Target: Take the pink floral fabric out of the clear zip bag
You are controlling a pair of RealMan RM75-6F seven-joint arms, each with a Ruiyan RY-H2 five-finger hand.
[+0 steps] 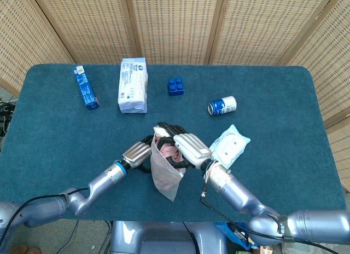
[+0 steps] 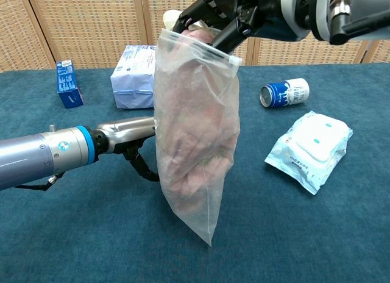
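The clear zip bag (image 2: 195,130) hangs upright above the table, held at its open top by my right hand (image 2: 213,14). The pink floral fabric (image 2: 192,121) fills the bag and shows at its mouth (image 1: 169,151). In the head view my right hand (image 1: 185,147) sits over the bag's rim. My left hand (image 2: 131,135) reaches in from the left at mid-height and touches the bag's side. Its fingers stay stretched out, with the tips hidden behind the bag. In the head view my left hand (image 1: 139,154) lies against the bag's (image 1: 164,174) left edge.
A wipes pack (image 2: 311,149) lies right of the bag, and a blue can (image 2: 284,92) lies on its side behind it. At the back stand a white-blue tissue pack (image 1: 133,85), a blue box (image 1: 86,87) and a blue brick (image 1: 175,86).
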